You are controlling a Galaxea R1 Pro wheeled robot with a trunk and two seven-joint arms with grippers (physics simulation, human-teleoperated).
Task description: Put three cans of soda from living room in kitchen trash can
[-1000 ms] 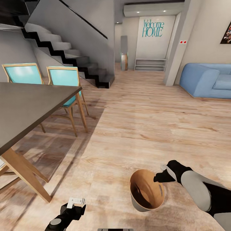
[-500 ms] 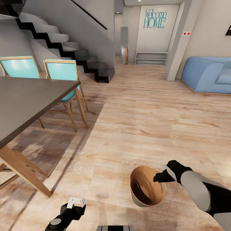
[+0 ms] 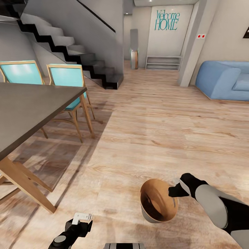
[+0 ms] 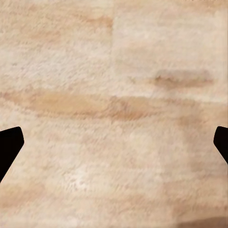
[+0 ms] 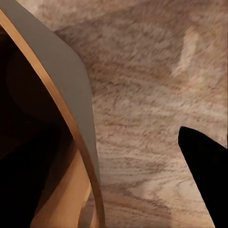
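From the head camera I see my right claw [image 3: 174,191] open around the rim of the small round tapered bin, pale grey outside and brown inside [image 3: 157,202]. The bin stands at the claw's left side, its mouth facing up towards me, on the light wood plank floor [image 3: 155,131]. I judge I am not carrying it. Its inside looks dark and I make out no can in it. My left claw [image 3: 82,217] hangs low and idle, holding nothing, well apart from the bin; from here I cannot tell how far it is spread. Ahead of both claws stand a dark-topped table on slanted wooden legs [image 3: 31,110], two turquoise chairs with wooden frames [image 3: 64,77], a black-edged staircase [image 3: 72,52] and, far off to the right, a blue sofa [image 3: 224,83]. No soda cans are in sight.

The left wrist camera shows two dark fingertips [image 4: 9,145] at opposite edges, spread wide, with bare floor between them.

On the right wrist camera the bin's thin orange-brown rim [image 5: 71,123] curves past, grey wall outside, shadowed brown inside. One dark finger [image 5: 206,166] sits outside the wall; its partner is hidden, presumably inside.
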